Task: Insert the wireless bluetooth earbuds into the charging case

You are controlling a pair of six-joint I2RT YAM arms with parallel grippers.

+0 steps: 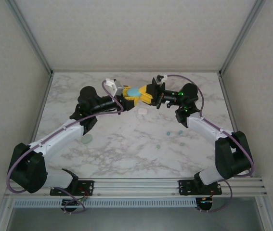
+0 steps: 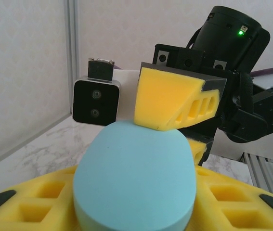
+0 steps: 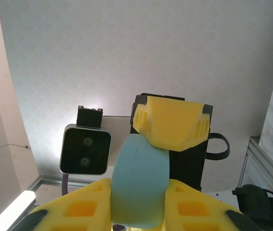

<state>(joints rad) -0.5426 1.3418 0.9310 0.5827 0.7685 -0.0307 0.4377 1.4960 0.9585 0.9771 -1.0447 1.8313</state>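
charging case (image 1: 133, 91) midair, clamped by left gripper (image 1: 126, 96), right gripper (image 1: 146, 94) — long axis spanning them

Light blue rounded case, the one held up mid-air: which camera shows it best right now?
Left wrist. The light blue rounded case is large there, its broad face toward the lens. Right wrist shows it edge-on, a narrow blue band. Top external shows it as a small blue patch.

Both arms reach inward; left pincer (image 1: 128, 96) and right pincer (image 1: 144, 93) clamp one case (image 1: 134, 91).
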